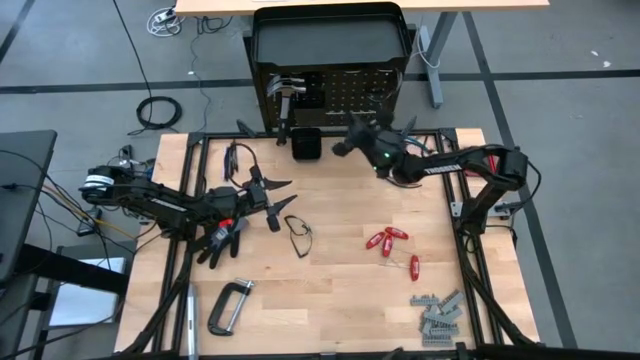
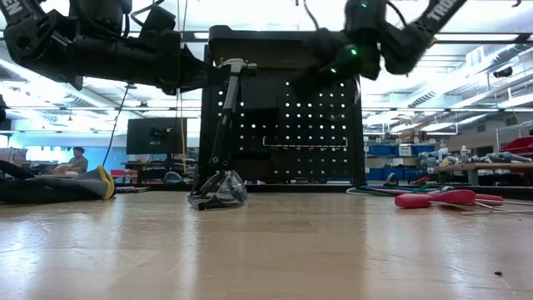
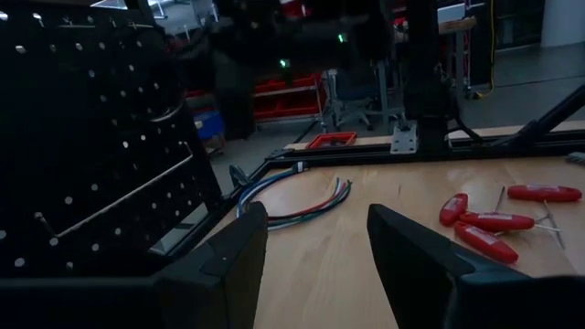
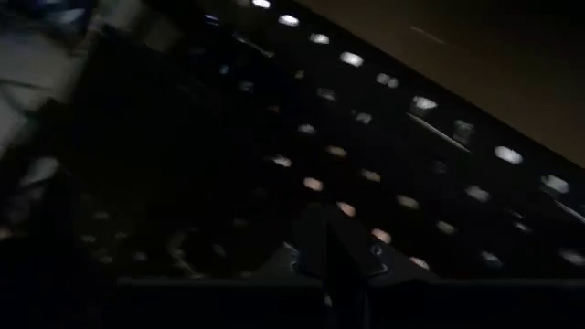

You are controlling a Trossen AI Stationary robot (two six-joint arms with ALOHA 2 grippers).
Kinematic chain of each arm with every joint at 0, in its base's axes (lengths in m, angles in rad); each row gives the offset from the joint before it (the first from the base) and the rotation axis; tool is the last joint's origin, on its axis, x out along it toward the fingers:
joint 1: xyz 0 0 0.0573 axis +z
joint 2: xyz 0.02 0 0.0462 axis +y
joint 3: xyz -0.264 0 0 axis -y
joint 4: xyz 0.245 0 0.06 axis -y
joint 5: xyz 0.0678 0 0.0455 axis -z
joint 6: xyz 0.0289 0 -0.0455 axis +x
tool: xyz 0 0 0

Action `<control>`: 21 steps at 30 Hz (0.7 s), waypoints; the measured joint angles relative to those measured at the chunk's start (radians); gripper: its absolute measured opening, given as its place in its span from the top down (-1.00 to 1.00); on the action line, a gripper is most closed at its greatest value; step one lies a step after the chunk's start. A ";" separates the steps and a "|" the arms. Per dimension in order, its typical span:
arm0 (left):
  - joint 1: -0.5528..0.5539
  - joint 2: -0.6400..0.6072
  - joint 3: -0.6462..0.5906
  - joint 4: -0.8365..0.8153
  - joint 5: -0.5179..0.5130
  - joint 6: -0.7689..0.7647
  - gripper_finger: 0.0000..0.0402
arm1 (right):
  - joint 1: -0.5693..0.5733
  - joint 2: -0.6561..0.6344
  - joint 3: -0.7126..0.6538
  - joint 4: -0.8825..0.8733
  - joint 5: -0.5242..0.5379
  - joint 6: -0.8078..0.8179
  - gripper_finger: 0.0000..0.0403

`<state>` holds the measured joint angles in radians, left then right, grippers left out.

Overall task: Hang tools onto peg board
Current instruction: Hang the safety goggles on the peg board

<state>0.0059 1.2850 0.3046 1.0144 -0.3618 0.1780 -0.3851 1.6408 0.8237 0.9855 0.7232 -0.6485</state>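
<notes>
The peg board (image 1: 345,95) is the black holed front of a tray-topped stand at the table's far edge. It also shows in the low view (image 2: 316,125). A steel-headed hammer (image 1: 285,95) hangs on its left part. My right gripper (image 1: 350,132) is right in front of the board, raised off the table, and its fingers (image 4: 334,247) look shut; I see nothing between them. My left gripper (image 3: 315,247) is open and empty above the table's left half (image 1: 275,198). Thin black-framed glasses (image 1: 299,235), red-handled drivers (image 1: 390,240), a grey C-clamp (image 1: 230,305) and grey metal pieces (image 1: 437,315) lie on the table. My right gripper is close in front of the peg board's holes (image 4: 366,174). The right wrist view is too dark to tell whether it touches the board.
A small black box (image 1: 307,145) stands before the board. A black work glove (image 1: 222,238) lies under my left arm, and black pliers (image 1: 236,158) lie at the far left. Blue-white cables (image 3: 306,196) lie near the board's foot.
</notes>
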 joint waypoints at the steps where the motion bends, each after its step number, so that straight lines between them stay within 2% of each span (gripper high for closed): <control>1: 0.000 0.000 0.000 0.000 0.000 0.000 0.02 | -0.017 0.007 -0.016 0.055 0.013 -0.006 0.95; 4: 0.001 0.000 0.000 0.003 0.000 0.000 0.02 | -0.080 0.009 -0.007 0.075 0.045 -0.010 0.96; 9: 0.011 0.000 0.000 0.038 0.000 0.013 0.02 | -0.152 0.010 0.092 0.041 0.042 -0.085 0.96; 16: 0.034 0.000 0.000 0.042 0.000 0.009 0.02 | -0.171 0.019 0.219 -0.226 0.047 -0.116 0.96; 21: 0.036 0.000 0.000 0.042 0.000 0.002 0.02 | -0.172 0.077 0.270 -0.233 0.080 -0.155 0.96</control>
<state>0.0418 1.2850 0.3046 1.0565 -0.3619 0.1799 -0.5566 1.7182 1.0941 0.7525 0.8028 -0.8037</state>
